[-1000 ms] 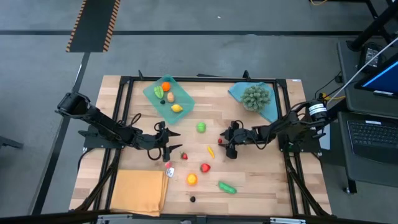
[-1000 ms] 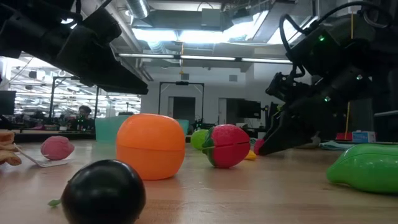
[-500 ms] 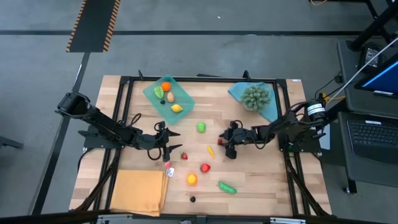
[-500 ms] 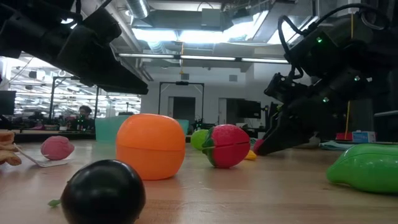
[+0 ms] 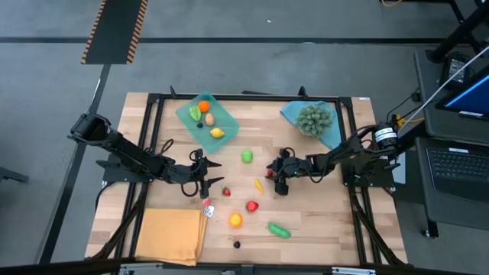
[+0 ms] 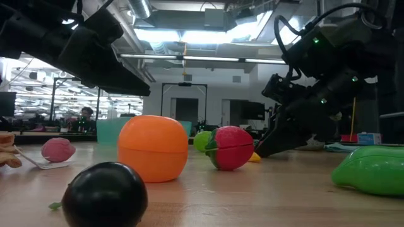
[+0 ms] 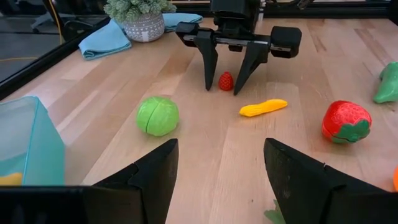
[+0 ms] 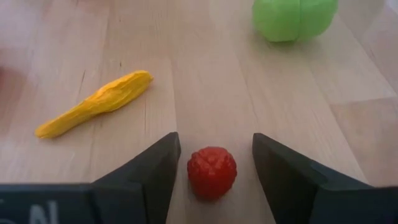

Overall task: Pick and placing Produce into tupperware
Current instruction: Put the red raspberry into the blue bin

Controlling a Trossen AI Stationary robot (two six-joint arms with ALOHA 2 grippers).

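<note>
- Right gripper (image 7: 222,79) straddles the small red berry (image 8: 212,172), fingers open, not yet gripping; closing off-centre could squirt it away.
- Left gripper (image 7: 217,177) waits at the table's left, open, empty.

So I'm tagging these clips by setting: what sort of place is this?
Probably a robotics lab or workshop: a framed wooden table on bare concrete floor, a laptop beside it, and ceiling strip lights over an open workspace behind.
</note>
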